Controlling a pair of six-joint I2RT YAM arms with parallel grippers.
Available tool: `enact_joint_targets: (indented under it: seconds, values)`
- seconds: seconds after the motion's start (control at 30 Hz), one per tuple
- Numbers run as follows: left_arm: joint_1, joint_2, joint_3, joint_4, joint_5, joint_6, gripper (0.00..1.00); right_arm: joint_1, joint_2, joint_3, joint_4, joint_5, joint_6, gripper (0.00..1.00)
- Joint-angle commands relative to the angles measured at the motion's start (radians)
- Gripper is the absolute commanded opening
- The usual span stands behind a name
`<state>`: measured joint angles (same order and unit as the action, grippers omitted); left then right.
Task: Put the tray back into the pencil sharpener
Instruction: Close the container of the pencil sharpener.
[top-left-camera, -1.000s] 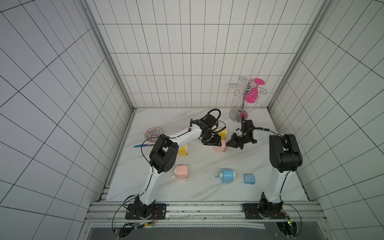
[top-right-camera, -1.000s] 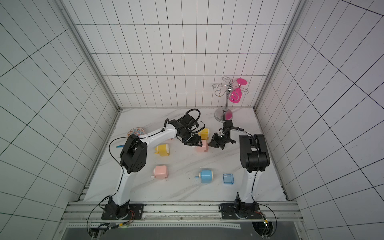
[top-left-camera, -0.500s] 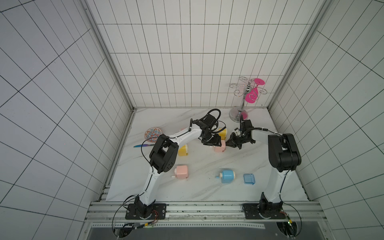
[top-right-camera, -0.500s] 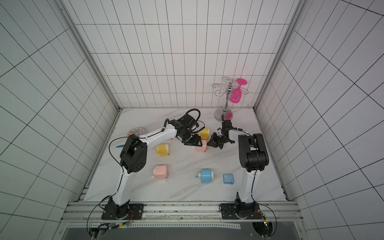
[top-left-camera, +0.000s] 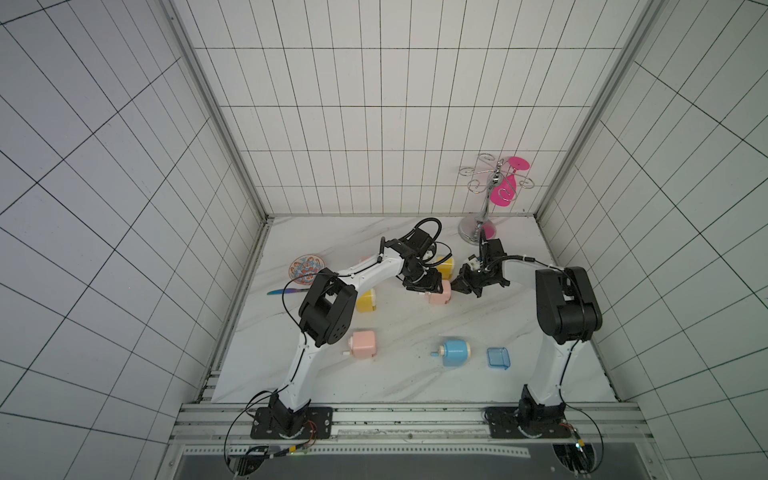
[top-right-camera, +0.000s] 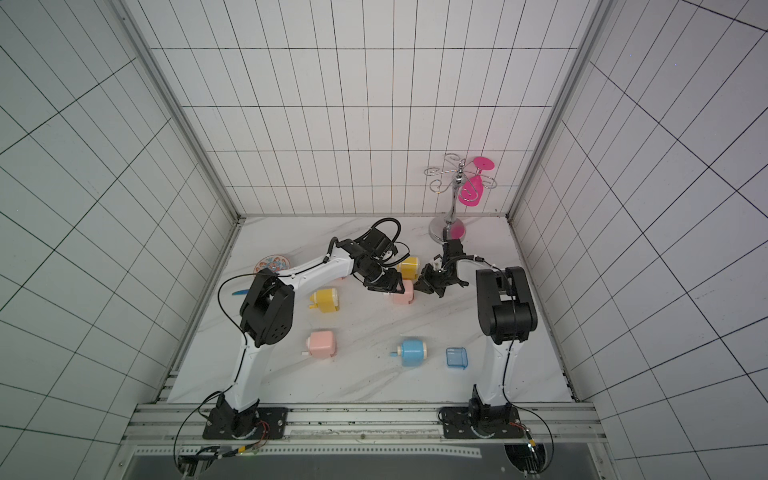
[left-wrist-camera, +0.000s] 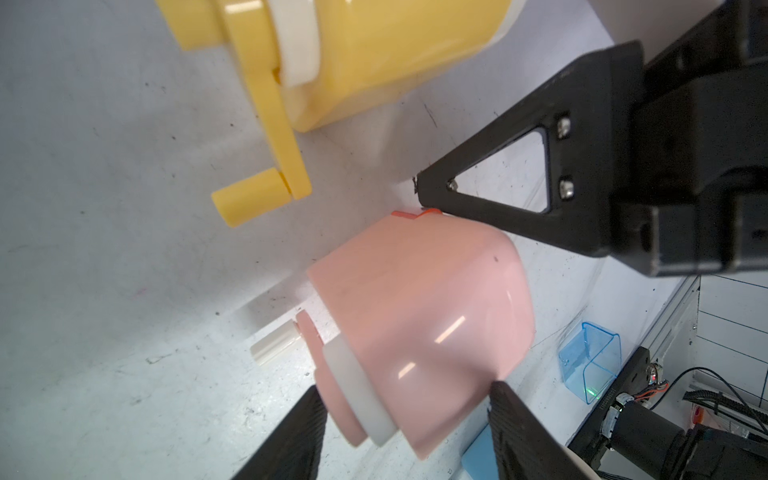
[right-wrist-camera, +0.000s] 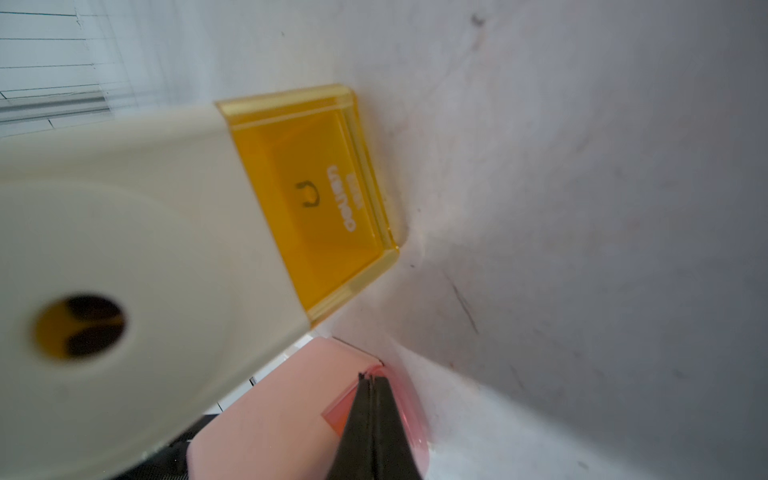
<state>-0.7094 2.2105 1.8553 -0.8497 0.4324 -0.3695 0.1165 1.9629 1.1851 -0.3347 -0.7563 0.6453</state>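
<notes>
Change: right pincer (right-wrist-camera: 368, 379), jaws pressed together and gripping nothing, has closed in until its tip touches the translucent red-pink tray (right-wrist-camera: 411, 415).
Meaning: tray looks almost seated; a last push probably remains.
Left pincer (left-wrist-camera: 405, 395): partly spread, clamping the pink plastic pencil sharpener (left-wrist-camera: 419, 316) between its fingers.
Containers: clear blue plastic tray (top-left-camera: 498, 358), empty, lies well apart from both pincers.

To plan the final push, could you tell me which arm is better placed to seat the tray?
Right: the right gripper, shut, touches the tray; the left gripper clamps the sharpener.
</notes>
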Motion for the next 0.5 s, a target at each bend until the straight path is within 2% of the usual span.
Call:
enact_joint_targets:
  seconds: [0.0, 0.47]
  values:
    - [-0.004, 0.028, -0.008, 0.023, 0.021, 0.011, 0.65, 0.020, 0.022, -0.030, 0.019, -0.060, 0.034, 0.03]
    - [0.015, 0.011, -0.017, 0.018, 0.007, 0.015, 0.66, -0.013, -0.061, -0.033, -0.035, 0.066, 0.024, 0.03]
